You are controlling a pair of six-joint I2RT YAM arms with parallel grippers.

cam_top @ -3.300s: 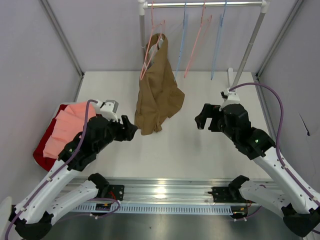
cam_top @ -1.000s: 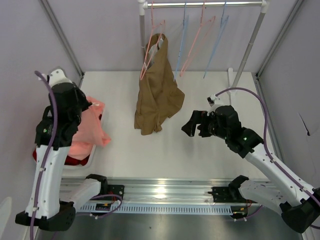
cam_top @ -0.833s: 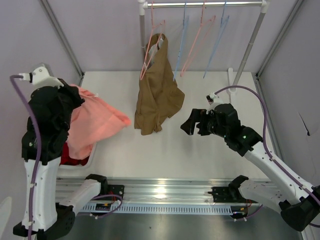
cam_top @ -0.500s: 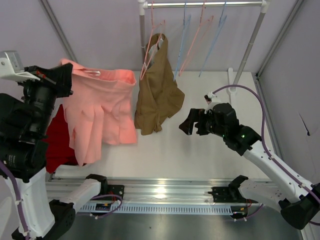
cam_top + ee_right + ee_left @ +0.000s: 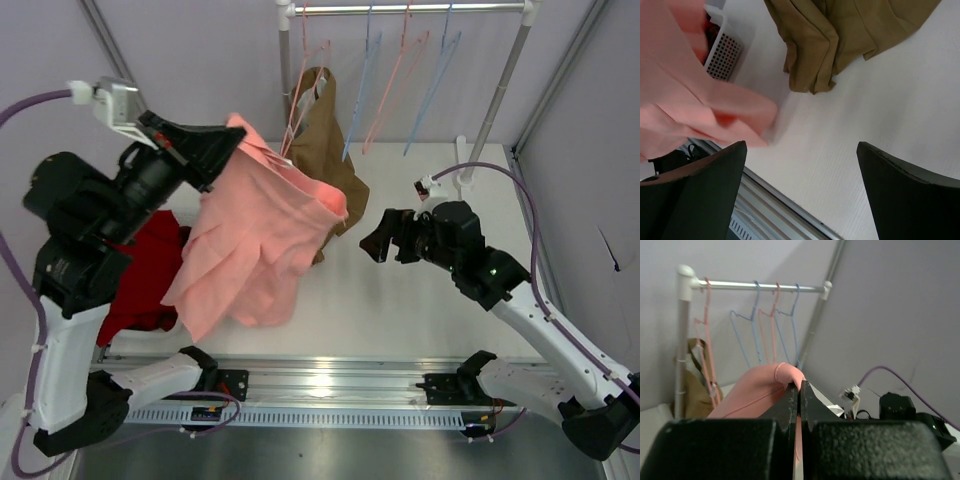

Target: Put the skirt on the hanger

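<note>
Item: salmon-pink pleated fabric skirt [image 5: 262, 228]. We find it held up in the air at left of centre. It drapes from its top edge, and its hem hangs over the near-left part of the white table [image 5: 430, 300]. In the top view its upper right corner overlaps the brown garment [image 5: 322, 140].

Item: left gripper [image 5: 232, 142], raised high. Its fingers [image 5: 790, 397] are pressed together and pinch a fold at the skirt's top edge.

Item: right gripper [image 5: 801, 147], low over the table with its jaws spread wide and nothing between them. A strip of bare table separates it from the skirt.

Item: metal rail [image 5: 410, 8] along the far edge. The brown garment hangs there on a pink hanger [image 5: 298, 95]. To the right hang a pale-blue triangular wire hanger [image 5: 360, 90], a second pink hanger [image 5: 394, 85] and a second pale-blue hanger [image 5: 433, 90], all three bare.

Item: dark red cloth [image 5: 150, 270] at the left edge, in a white perforated basket [image 5: 722, 52].

Open room: bare table at centre and right, as far as the wall posts.
</note>
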